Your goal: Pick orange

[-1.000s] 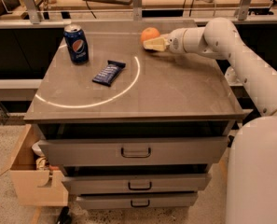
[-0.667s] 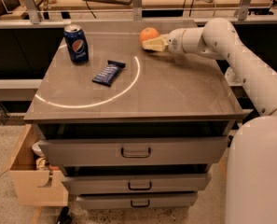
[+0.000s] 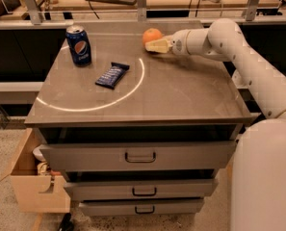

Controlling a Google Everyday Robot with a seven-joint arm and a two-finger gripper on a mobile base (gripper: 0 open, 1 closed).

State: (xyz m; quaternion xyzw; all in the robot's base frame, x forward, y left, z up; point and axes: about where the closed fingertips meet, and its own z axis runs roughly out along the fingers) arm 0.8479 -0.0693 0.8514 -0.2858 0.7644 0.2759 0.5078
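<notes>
While tool (image 3: pixel 150 46) sits beside orange (image 3: pixel 152 34) | can (image 3: pixel 79 44), snack bar (image 3: pixel 112 75) well apart

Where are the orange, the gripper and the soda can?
orange (image 3: pixel 152 34): camera view, middle of its peel.
gripper (image 3: pixel 150 46): camera view, its tip, just in front of the orange.
soda can (image 3: pixel 79 46): camera view, logo on its side.

cream gripper (image 3: pixel 151 46) by orange fruit (image 3: pixel 152 34), blue can (image 3: pixel 79 45), navy bar (image 3: pixel 112 75), grey table (image 3: pixel 190 93)

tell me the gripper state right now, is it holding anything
Gripper: right beside the orange, on its near side; it is shut, but whether it is holding anything cannot be told.
</notes>
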